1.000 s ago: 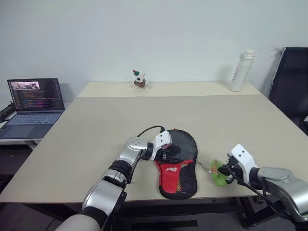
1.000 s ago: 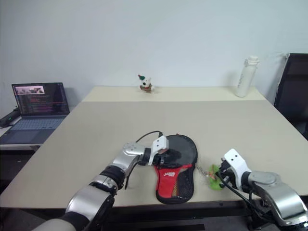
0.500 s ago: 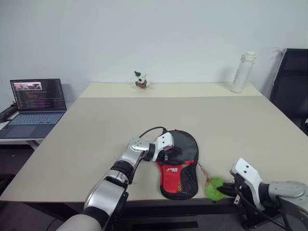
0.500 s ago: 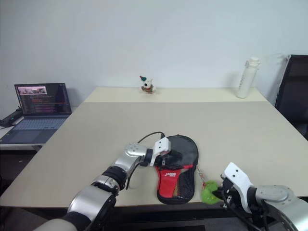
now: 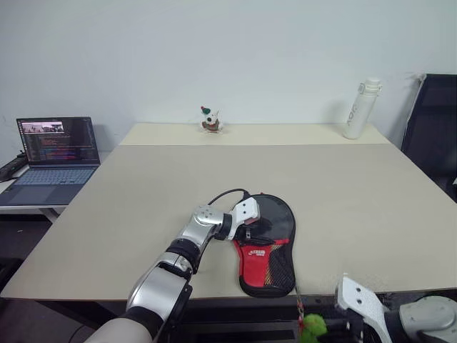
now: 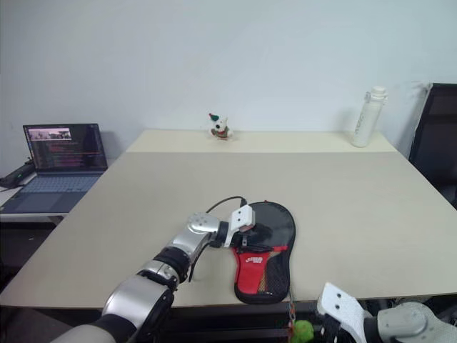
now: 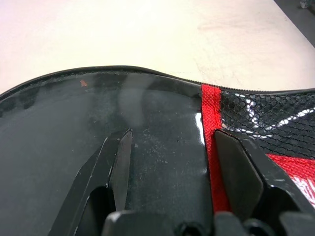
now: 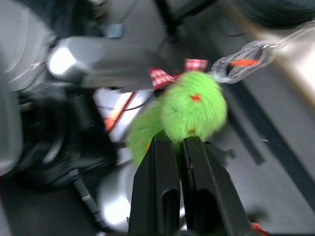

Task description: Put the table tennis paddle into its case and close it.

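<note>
The case (image 5: 265, 243) lies flat near the table's front edge, black at its round end and red and black mesh at the narrow end. My left gripper (image 7: 170, 162) is open, its fingers (image 7: 118, 167) spread flat on the case's glossy black face beside the red stripe. The paddle is hidden. A clear chain (image 8: 246, 56) runs from the case to a green fluffy charm (image 5: 312, 327). My right gripper (image 8: 178, 140) is shut on that charm, below and in front of the table edge.
A laptop (image 5: 56, 153) sits on a side desk at the left. A small toy figure (image 5: 208, 119) and a white bottle (image 5: 359, 107) stand at the table's far edge. A black chair (image 5: 435, 136) is at the right. A black cable (image 5: 225, 193) arcs over my left wrist.
My right gripper has pulled back toward me and down past the table's front edge, taking the green charm and its chain along. The left gripper and the case stay put.
</note>
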`<state>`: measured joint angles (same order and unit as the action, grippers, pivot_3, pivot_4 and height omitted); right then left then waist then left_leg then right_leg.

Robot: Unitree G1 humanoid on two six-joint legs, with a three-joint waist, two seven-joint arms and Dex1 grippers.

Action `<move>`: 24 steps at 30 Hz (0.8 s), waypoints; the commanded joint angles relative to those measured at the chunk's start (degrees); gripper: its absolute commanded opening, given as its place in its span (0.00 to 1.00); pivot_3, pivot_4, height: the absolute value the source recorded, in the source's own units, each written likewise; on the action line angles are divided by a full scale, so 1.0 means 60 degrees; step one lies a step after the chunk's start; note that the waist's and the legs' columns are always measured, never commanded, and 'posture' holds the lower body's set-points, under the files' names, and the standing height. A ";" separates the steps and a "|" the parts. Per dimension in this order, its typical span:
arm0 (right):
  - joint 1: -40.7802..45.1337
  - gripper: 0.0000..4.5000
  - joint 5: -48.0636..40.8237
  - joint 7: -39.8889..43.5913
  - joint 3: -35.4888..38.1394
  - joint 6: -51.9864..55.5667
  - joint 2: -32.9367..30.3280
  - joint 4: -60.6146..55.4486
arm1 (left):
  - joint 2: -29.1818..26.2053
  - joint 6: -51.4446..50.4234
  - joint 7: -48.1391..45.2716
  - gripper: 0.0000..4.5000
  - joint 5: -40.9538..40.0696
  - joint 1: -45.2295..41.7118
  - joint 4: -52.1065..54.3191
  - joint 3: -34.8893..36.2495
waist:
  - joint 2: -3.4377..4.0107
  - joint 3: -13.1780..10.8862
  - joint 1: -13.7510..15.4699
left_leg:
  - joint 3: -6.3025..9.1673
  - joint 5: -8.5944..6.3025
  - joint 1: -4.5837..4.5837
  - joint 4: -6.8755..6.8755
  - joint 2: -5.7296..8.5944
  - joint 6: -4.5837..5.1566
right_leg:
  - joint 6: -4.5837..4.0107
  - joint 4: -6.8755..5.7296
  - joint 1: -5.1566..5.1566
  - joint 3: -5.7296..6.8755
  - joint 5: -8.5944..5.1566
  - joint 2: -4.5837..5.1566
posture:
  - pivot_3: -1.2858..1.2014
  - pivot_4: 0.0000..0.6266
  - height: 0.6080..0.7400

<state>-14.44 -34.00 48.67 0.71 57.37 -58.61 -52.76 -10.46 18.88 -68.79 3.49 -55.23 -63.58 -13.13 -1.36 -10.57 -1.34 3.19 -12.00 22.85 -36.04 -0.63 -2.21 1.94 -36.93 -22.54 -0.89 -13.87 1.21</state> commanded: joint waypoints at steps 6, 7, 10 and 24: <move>-0.0137 0.01 -0.0855 0.0070 -0.0352 -0.0070 -0.0135 -0.0861 | -0.0002 -0.0168 0.0314 0.63 0.0476 0.0175 -0.0327 -0.0246 | -0.0012 0.0005 0.0004 | 0.0007 -0.0001 -0.0011 -0.0001 0.0003 -0.0002 | -0.0027 0.0013 0.0025 0.0007 -0.0016 0.0008 | 0.52 0.24 1.00; -0.0044 0.01 -0.0831 0.0019 -0.0429 -0.0070 -0.0094 -0.0753 | -0.0008 -0.0169 0.0306 0.63 0.0470 0.0184 -0.0315 -0.0243 | -0.0014 0.0006 0.0004 | 0.0007 -0.0001 -0.0011 0.0000 0.0003 -0.0003 | -0.0028 0.0015 0.0025 0.0007 -0.0017 0.0009 | 0.52 0.24 1.00; 0.0088 0.05 -0.1018 0.0028 -0.0277 -0.0023 -0.0089 -0.0576 | -0.0015 -0.0171 0.0297 0.63 0.0461 0.0208 -0.0285 -0.0239 | -0.0015 0.0006 0.0005 | 0.0007 -0.0002 -0.0011 -0.0001 0.0004 -0.0003 | -0.0029 0.0015 0.0025 0.0007 -0.0017 0.0009 | 0.52 0.24 1.00; 0.3959 0.80 -0.2342 -0.1218 0.1214 0.0002 0.0833 0.2167 | -0.0126 -0.1132 -0.0411 0.63 -0.0844 0.0619 0.1786 0.0610 | -0.0028 -0.0005 -0.0016 | -0.0007 -0.0001 -0.0006 0.0001 -0.0001 -0.0003 | -0.0024 0.0021 0.0023 0.0004 -0.0014 0.0016 | 0.52 0.24 1.00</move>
<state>7.03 -50.15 42.79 8.00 59.87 -54.63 -42.45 -10.63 14.16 -69.87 1.07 -52.12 -57.61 -10.91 -1.53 -10.60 -1.43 3.14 -12.01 22.92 -36.01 -0.64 -2.23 1.82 -36.81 -22.52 -0.87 -13.94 1.31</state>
